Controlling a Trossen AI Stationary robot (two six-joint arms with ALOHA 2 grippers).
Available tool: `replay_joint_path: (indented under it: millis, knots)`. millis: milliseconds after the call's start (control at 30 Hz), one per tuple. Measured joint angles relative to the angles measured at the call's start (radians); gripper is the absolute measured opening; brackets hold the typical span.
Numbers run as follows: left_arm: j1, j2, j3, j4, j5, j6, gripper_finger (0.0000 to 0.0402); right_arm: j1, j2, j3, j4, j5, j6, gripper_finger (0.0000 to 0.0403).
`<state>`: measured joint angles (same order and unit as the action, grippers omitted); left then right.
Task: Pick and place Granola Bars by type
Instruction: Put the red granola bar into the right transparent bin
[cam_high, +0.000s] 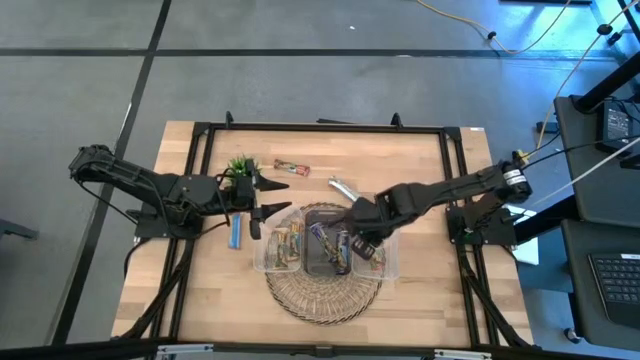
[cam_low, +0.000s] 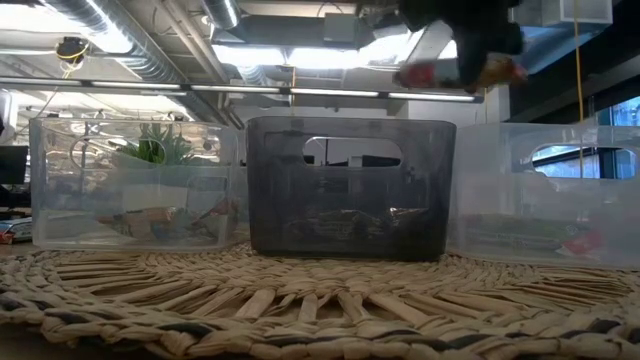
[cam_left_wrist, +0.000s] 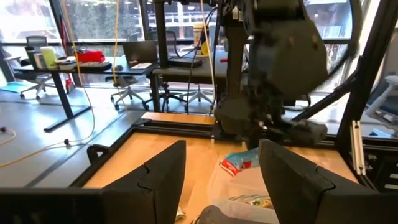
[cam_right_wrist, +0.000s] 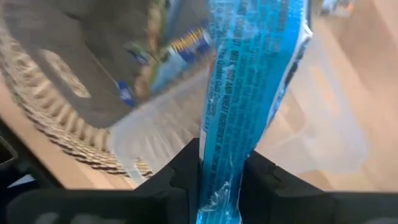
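1. At the table's (cam_high: 430, 290) centre-front lies a round woven mat (cam_high: 322, 296), carrying three bins side by side: a clear left bin (cam_high: 280, 247), a dark middle bin (cam_high: 328, 250) and a clear right bin (cam_high: 378, 258). The mat's front rim stops short of the table's front edge; bare wood stays open toward both front corners and along the right edge.

2. The right gripper (cam_high: 362, 243) hangs over the seam between the middle and right bins. Its fingers are clamped tight on a blue-wrapped bar (cam_right_wrist: 249, 93), gripped around its middle; the right wrist view shows the bar's long axis running straight out from the fingers, over a clear bin wall.

3. The left gripper (cam_high: 272, 198) stands beside the left bin's rear-left corner, its two fingers (cam_left_wrist: 155, 180) spread wide with nothing between them; they point toward the table's centre.

4. Loose bars on the wood, counted in the high view: three. A blue bar (cam_high: 236, 231) lies just left of the left bin, long axis running front to back. A red-brown bar (cam_high: 291, 167) lies near the rear edge, long axis parallel to that edge. A silver bar (cam_high: 343, 187) lies behind the bins, set diagonally.

5. Each bin holds one or more bars; their count cannot be told.

6. One potted plant (cam_high: 241, 166) stands near the rear-left, just behind the left gripper.
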<state>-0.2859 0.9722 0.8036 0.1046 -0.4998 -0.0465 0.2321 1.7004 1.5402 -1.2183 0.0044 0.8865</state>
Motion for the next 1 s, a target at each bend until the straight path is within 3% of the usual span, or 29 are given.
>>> replay_joint_path:
  millis: [233, 433, 1000]
  knots:
    - [0.000, 0.001, 0.000, -0.004, 0.000, -0.002, 0.0193, 0.029, 0.001, -0.191, 0.114, -0.010, 0.171, 0.0084]
    - [0.000, 0.001, 0.000, -0.004, -0.005, 0.005, 0.0190, 0.028, 0.001, -0.323, 0.282, -0.033, 0.216, 0.0084]
    - [0.000, 0.001, 0.000, -0.057, -0.008, -0.042, 0.0187, 0.028, 0.001, -0.352, 0.283, -0.059, 0.274, 0.0084]
